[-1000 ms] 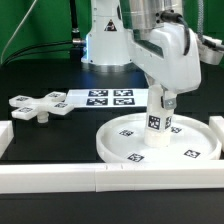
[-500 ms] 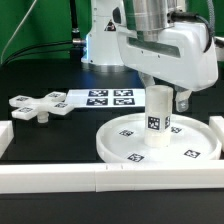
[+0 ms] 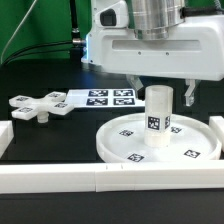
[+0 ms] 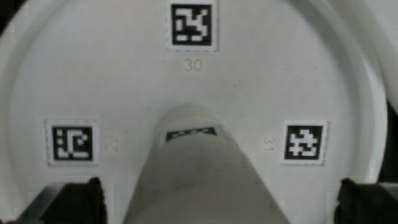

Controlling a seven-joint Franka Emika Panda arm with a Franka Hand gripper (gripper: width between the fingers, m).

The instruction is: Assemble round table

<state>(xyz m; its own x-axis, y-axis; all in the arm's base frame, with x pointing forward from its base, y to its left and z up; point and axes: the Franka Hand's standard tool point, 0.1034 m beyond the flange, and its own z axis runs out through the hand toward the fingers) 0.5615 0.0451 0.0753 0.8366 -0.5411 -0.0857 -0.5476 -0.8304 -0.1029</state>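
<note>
The large round rimmed disc (image 3: pixel 112 150) lies flat on the table at the front right of the exterior view. The short thick post (image 3: pixel 158 115) stands upright on its middle. My gripper (image 3: pixel 162 94) hangs straight above the post, open, with one finger on each side of the post's top and not touching it. In the wrist view the post (image 4: pixel 217 170) runs up between the two dark fingertips (image 4: pixel 71 205), with the tagged disc (image 4: pixel 107 70) behind it; the gripper (image 4: pixel 222 207) is open. The cross-shaped piece (image 3: pixel 40 105) lies on the table at the exterior view's left.
The marker board (image 3: pixel 108 97) lies behind the disc near the robot's base. A long white border rail (image 3: pixel 100 182) runs along the front edge, and another rail piece (image 3: pixel 5 135) stands at the left.
The hand has turned about the post so its broad side faces the camera, and its fingers now stand apart either side of the post top. Post, disc and cross-shaped piece have not moved.
</note>
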